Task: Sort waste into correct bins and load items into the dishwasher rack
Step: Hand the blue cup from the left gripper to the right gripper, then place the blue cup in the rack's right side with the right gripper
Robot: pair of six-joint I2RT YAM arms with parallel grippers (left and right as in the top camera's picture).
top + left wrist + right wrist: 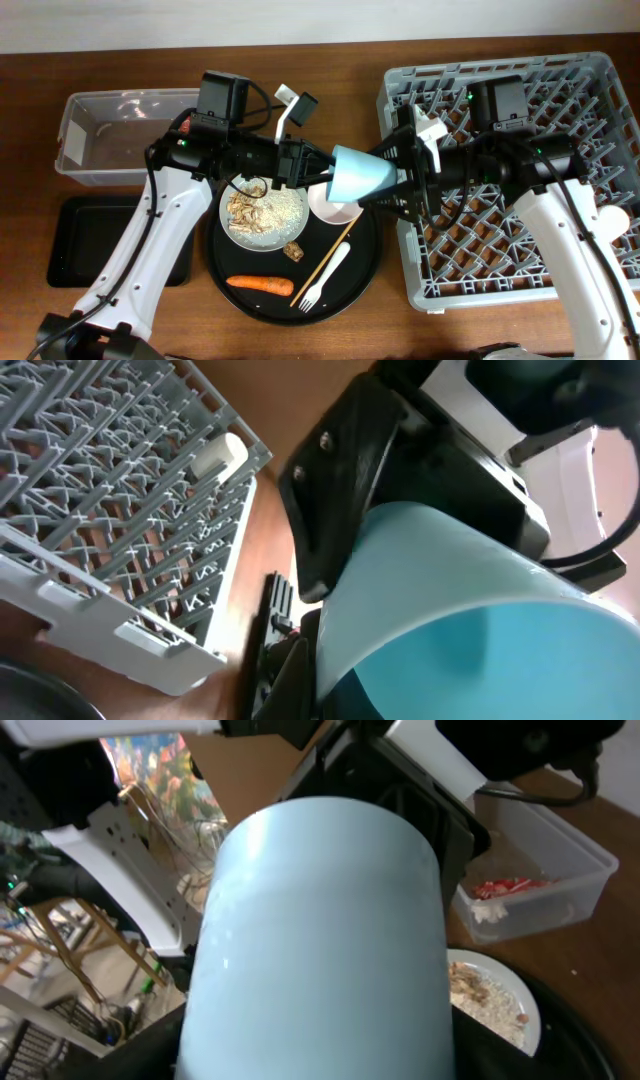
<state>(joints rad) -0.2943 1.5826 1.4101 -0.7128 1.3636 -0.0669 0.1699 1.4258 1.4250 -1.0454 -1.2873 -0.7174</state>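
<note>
Overhead view: small blue cup [358,178], smooth and tapered, held aloft on its side above the round black tray [365,270], beside the grey lattice-floored dishwasher rack [600,90]. Left gripper [320,168] jaws pressed together on one end; right gripper [400,185] jaws spread around the other — contact unclear. Brown wood-grain table [330,60]; pale wall behind.

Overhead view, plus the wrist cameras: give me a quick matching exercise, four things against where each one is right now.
Things:
1. blue cup
2. carrot
3. red wrapper
4. rice

Places:
A. in the clear tub
B. on the white plate
C. bare on the round black tray
D. in the air between the left gripper and the right gripper

Pairs: 1-D, 2-C, 3-A, 4-B.
</note>
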